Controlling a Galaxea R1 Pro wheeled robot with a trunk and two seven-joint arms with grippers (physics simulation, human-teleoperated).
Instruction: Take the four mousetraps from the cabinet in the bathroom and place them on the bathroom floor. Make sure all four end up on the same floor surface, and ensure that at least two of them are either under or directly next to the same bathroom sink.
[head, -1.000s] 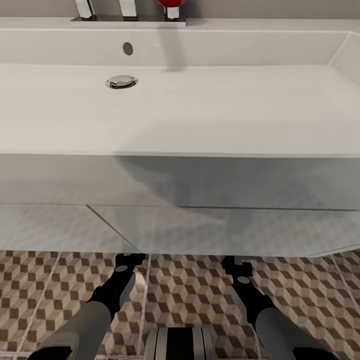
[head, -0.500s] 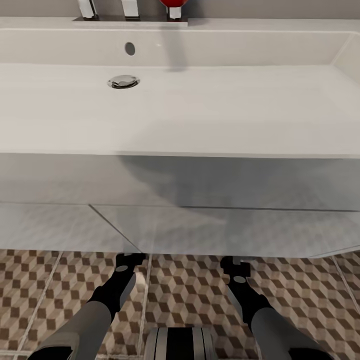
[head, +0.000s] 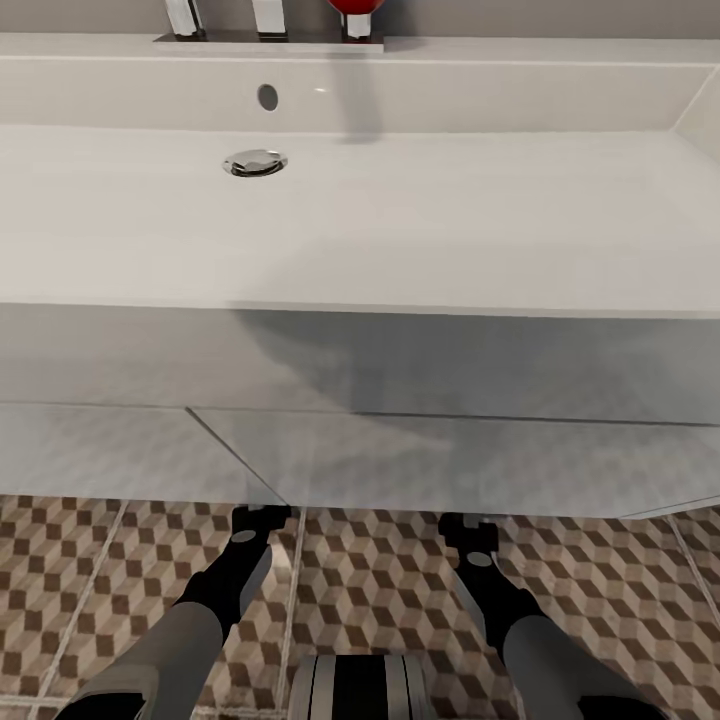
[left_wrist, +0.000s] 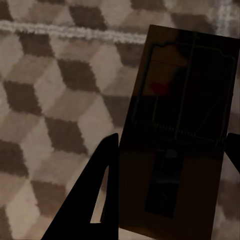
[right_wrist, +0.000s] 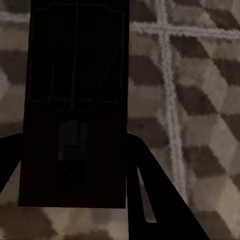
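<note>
While both arms reached low under the sink (head: 360, 220), each gripper was clamped on a trap: the left gripper (left_wrist: 170, 165) on the left trap (left_wrist: 177, 135), the right gripper (right_wrist: 72, 165) on the right trap (right_wrist: 75, 105). Both boards lay flat-faced toward the floor (left_wrist: 55, 100), wire parts up, presumably so they could be set down level. In the head view the wrists vanished beneath the sink's front edge, so the traps sat under or just beside the sink, where the task wants at least two. Whether either board touched the tiles could not be told. Open patterned floor showed beside each trap; a grout line (right_wrist: 167, 100) ran near the right one. Room overhead was tight against the vanity (head: 400, 450); room back toward the base looked open.
</note>
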